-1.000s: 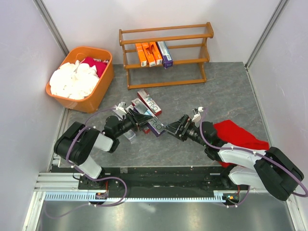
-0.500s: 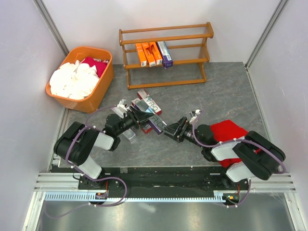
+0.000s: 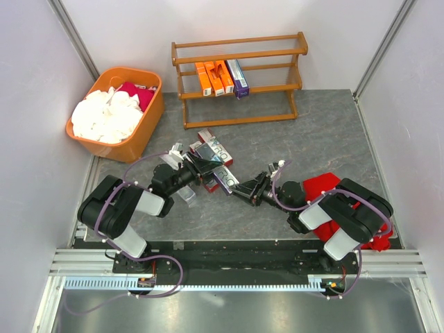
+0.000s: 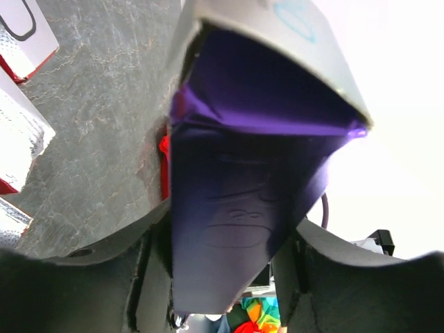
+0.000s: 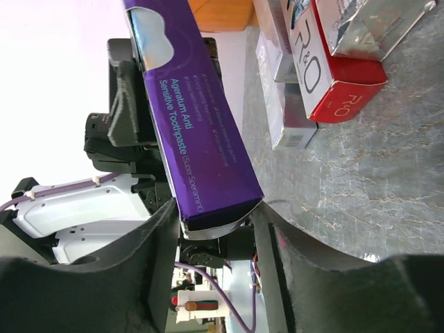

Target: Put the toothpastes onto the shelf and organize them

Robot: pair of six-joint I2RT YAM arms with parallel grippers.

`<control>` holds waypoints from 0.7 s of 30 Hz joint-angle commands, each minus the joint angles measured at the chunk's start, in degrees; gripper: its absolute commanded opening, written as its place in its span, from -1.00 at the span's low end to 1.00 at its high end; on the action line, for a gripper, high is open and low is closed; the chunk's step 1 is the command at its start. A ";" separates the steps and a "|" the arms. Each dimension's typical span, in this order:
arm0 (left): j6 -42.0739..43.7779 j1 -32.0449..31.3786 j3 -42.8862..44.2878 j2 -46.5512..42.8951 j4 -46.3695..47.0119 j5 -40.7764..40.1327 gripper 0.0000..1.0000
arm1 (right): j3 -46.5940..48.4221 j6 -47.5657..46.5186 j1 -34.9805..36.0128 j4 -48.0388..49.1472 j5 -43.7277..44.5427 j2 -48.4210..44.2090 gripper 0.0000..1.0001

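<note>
A purple-and-white toothpaste carton (image 3: 225,179) hangs above the table, spanning both grippers. My right gripper (image 3: 244,191) is closing on its near end; in the right wrist view the carton (image 5: 198,132) touches both fingers (image 5: 156,243). My left gripper (image 3: 200,166) is open around the other end; in the left wrist view the carton (image 4: 243,187) sits between the fingers with thin dark gaps on both sides. Several red-and-silver toothpastes (image 3: 210,148) lie piled behind the grippers. The shelf (image 3: 239,47) holds orange cartons (image 3: 211,78) and a purple one (image 3: 238,78) on its middle tier.
An orange tub (image 3: 151,114) full of white and red cloths stands at the back left. A red cloth (image 3: 331,189) lies under my right arm. Grey walls close both sides of the table. Red-and-silver cartons (image 5: 326,69) lie close beyond the held carton.
My right gripper moved left onto the carton's end and began closing on it. My left gripper's fingers loosened around the other end. The carton stayed nearly where it was.
</note>
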 commanded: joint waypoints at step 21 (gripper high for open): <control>-4.75 -1.06 1.94 -1.70 22.89 0.69 0.03 | 4.76 -2.35 0.05 15.17 1.81 -0.58 0.39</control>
